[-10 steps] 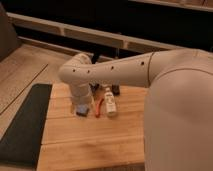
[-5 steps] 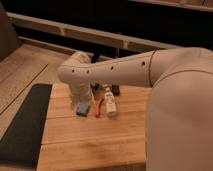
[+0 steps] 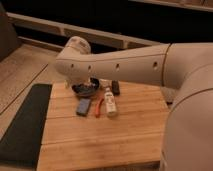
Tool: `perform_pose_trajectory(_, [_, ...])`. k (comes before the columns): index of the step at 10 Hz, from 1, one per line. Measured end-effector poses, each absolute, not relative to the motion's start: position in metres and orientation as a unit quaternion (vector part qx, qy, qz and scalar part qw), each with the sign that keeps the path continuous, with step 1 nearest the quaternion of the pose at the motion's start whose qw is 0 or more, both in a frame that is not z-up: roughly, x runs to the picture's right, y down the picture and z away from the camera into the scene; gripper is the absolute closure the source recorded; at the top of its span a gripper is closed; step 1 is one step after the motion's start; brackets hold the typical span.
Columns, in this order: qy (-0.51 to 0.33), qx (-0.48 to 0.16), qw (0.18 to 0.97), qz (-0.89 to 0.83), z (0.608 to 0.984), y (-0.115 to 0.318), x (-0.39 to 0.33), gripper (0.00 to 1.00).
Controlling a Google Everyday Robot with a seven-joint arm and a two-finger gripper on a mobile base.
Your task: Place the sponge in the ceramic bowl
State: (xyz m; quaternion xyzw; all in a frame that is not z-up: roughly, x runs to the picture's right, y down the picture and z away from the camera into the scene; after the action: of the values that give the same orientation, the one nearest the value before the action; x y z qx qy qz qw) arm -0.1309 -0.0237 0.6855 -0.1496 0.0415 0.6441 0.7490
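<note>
Camera view: the one view.
Arm: a cream, smooth-shelled robot arm (image 3: 120, 65) reaches from 3 o'clock across the table and bends down at its elbow.
Gripper: the gripper (image 3: 85, 85) hangs under the elbow, over the bowl; the arm covers most of it.
Grip state: not discernible.
Bowl: the dark, glossy, shallow round ceramic bowl (image 3: 75, 90) stands at the far side of the table.
Sponge: the small blue-grey rectangular sponge (image 3: 83, 106) lies flat on the wood at 6 o'clock from the bowl, near it, outside it.
Tool: a thin orange-red tool (image 3: 98, 107) lies just beside the sponge at its 3 o'clock.
Bottle: a white bottle (image 3: 110, 101) lies at 3 o'clock from the tool.
Black block: a small black rectangular object (image 3: 115, 87) sits at 3 o'clock from the bowl.
Table: a light wooden plank table (image 3: 100, 137).
Mat: a black mat (image 3: 25, 125) at its 9 o'clock edge.
</note>
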Motion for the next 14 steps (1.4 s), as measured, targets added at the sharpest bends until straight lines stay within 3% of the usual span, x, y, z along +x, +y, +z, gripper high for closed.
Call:
perform_pose_trajectory(3, [0.046,-0.153,0.745,0.648,0.69,-0.022,-0.13,0.35])
perform_pose_trajectory(8, [0.072,-0.218,0.632,0.74,0.751,-0.008,-0.122,0.35])
perform_pose_trajectory(11, [0.156,-0.26,0.658,0.689,0.786,0.05,-0.118,0.35])
perform_pose_trajectory(14, [0.176,-0.266,0.666,0.674,0.79,0.062,-0.114,0.35])
